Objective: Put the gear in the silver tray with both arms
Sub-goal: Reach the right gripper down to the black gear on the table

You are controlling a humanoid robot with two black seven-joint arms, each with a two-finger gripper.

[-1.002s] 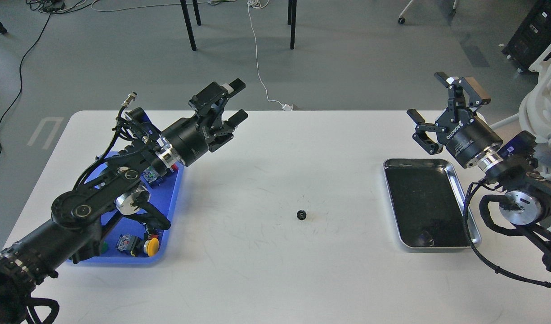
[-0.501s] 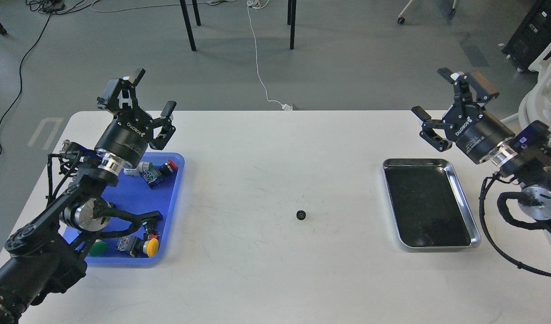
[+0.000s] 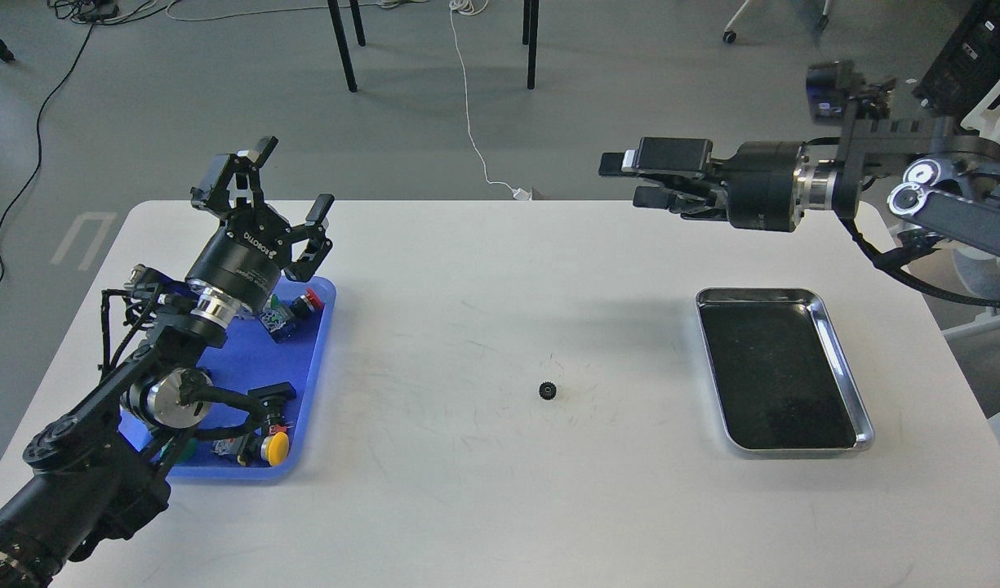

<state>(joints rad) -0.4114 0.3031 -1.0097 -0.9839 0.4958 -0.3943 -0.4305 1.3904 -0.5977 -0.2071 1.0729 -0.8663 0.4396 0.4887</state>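
Observation:
A small black gear (image 3: 548, 390) lies on the white table (image 3: 483, 490) near its middle. The silver tray (image 3: 865, 425), with a dark empty inside, sits at the right. My left gripper (image 3: 291, 181) is open and empty, raised above the far end of the blue tray, well left of the gear. My right gripper (image 3: 630, 180) is open and empty, held high over the table's far edge, pointing left, above and left of the silver tray.
A blue plastic tray (image 3: 316, 384) at the left holds several push buttons and small parts, partly hidden by my left arm. Chair legs and a white cable are on the floor beyond the table.
My right arm swung up and left, so its gripper now points left over the table's far edge. My left gripper shifted left. The gear and silver tray have not moved.

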